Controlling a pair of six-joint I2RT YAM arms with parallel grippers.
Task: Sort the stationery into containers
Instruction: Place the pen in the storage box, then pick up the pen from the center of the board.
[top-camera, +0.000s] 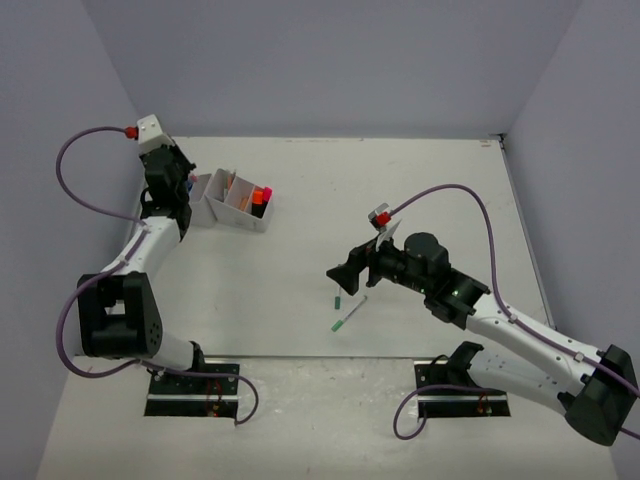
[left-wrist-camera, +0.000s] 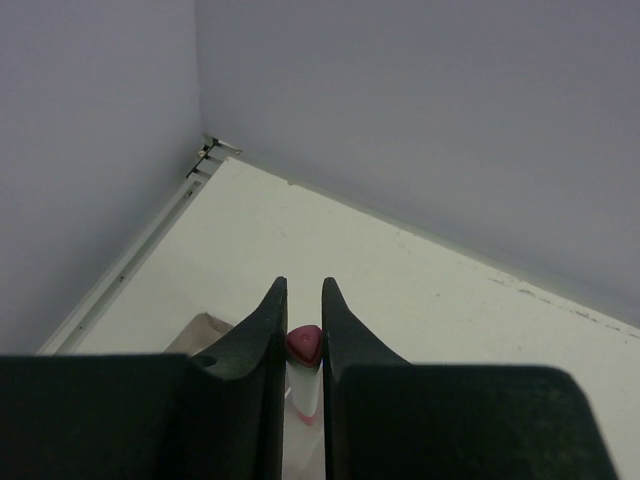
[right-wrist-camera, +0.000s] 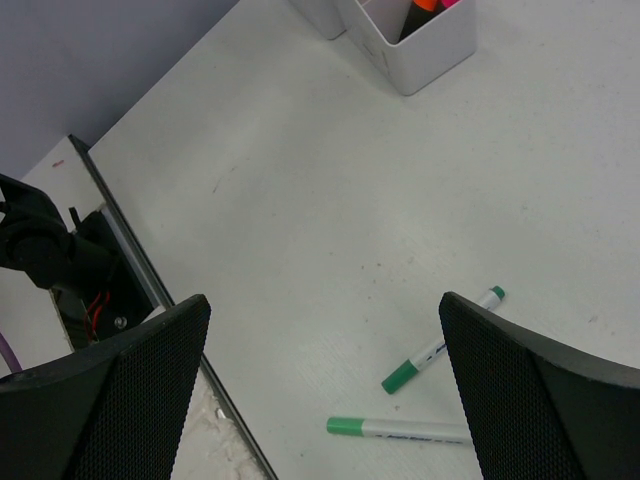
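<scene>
A marker (left-wrist-camera: 304, 346) with a white barrel and a reddish-pink end sits pinched between the nearly closed fingers (left-wrist-camera: 262, 335) of the left gripper (left-wrist-camera: 303, 288), which hangs at the left end of the white organiser (top-camera: 240, 213). From the wrist view only a tan edge shows below the fingers, so it is hard to say whether the marker is over a compartment or just beside one. The organiser stands on the table (top-camera: 400, 180) near the far left corner, and orange and pink highlighters (top-camera: 260, 195) stand upright in its right-hand compartment. Well to the right of the organiser and nearer the arm bases, a green-capped pen (right-wrist-camera: 440, 340) lies on the bare table at a slant, and a second pen (right-wrist-camera: 400, 428), also capped in green, lies just beside it on the side toward the organiser; their ends are close together but apart. The right gripper (right-wrist-camera: 325, 300) hovers over this pair with its jaws spread wide and nothing between them, both pens lying in the gap below. Its arm reaches in from the lower right, away from the organiser.
</scene>
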